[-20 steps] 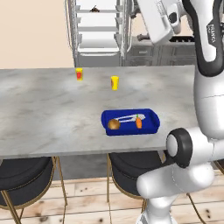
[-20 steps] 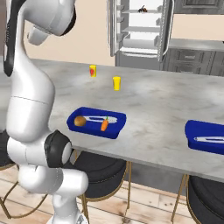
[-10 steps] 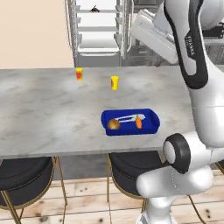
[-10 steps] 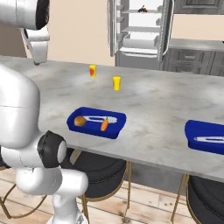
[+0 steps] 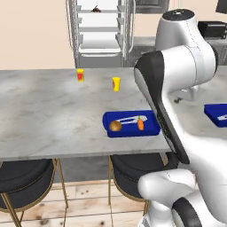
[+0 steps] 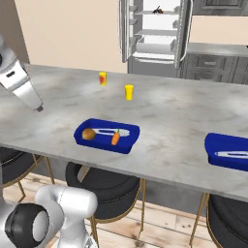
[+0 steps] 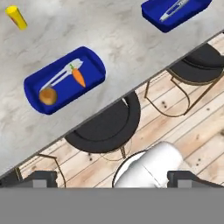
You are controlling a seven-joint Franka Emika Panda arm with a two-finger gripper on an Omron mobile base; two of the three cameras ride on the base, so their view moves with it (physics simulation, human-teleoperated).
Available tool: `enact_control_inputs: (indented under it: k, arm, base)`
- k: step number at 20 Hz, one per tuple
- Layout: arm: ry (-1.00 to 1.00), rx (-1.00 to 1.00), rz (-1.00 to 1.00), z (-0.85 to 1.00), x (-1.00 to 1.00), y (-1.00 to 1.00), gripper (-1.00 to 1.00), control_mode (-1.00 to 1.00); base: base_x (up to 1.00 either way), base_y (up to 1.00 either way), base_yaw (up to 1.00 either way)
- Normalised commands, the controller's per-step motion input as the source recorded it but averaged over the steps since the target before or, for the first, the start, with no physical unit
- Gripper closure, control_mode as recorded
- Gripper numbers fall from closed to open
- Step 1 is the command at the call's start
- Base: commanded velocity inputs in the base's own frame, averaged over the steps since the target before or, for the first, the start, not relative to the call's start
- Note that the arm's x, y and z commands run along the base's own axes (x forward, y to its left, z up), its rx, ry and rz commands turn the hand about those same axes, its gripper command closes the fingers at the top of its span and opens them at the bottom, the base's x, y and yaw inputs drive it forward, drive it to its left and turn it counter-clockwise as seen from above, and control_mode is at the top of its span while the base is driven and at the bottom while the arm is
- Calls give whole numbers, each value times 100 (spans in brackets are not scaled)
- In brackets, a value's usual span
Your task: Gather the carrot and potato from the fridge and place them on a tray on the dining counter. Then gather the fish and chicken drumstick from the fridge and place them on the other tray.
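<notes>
Fridge, top centre of right base view: open, a small dark item on its top shelf, too small to identify.

Near tray, centre: holds potato, carrot.

Far tray, right edge: awaits fish, drumstick; likely slippery, soft; grip mid-body.

Gripper: fully open, empty.

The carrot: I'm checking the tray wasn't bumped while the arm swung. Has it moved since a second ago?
No. The carrot lies in the same tray, right of the potato, as before.
</notes>
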Motion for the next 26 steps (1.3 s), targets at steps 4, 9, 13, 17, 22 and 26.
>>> enact_control_inputs:
  k: [4,9,13,17,22,26]
  arm:
    - [-16,-29,21,-46,-22,-100,-100,-100]
    - [-6,-8,11,-2,-5,-25,-100,-100]
    - [0,-1,0,-2,-3,0,-100,-100]
    - [-6,-1,0,-6,-44,0,-100,100]
    - [0,0,0,0,0,0,-100,100]
    - [0,0,0,0,0,0,-100,100]
  base:
    - [0,0,0]
    - [0,0,0]
    - [0,0,0]
    - [-24,-1,-1]
    - [-99,-10,-10]
    - [-62,-76,-1]
